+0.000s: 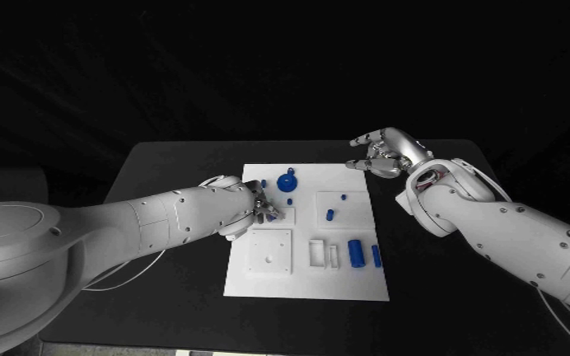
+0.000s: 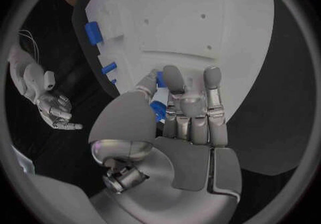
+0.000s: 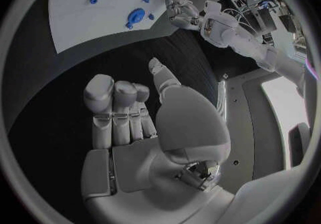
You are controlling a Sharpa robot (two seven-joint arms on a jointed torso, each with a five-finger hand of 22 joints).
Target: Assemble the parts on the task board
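The white task board point(image 1: 311, 283) lies in the middle of the black table. My left hand point(image 1: 253, 205) hovers over the board's left edge and pinches a small blue part point(image 2: 159, 105) between thumb and fingers. A round blue part point(image 1: 287, 181) stands near the board's far edge. Two small blue parts point(image 1: 343, 197) point(image 1: 330, 214) sit right of it, and two blue cylinders point(image 1: 355, 250) point(image 1: 376, 255) lie by the right edge. My right hand point(image 1: 386, 152) hangs over the bare table beyond the board's far right corner. Its palm point(image 3: 134, 128) holds nothing and its fingers are loosely curled.
A raised white square block point(image 1: 269, 252) sits on the board's near left, with small white pieces point(image 1: 316, 252) beside it. Black table point(image 1: 178, 166) surrounds the board on all sides. A thin cable point(image 1: 125, 278) trails from my left arm.
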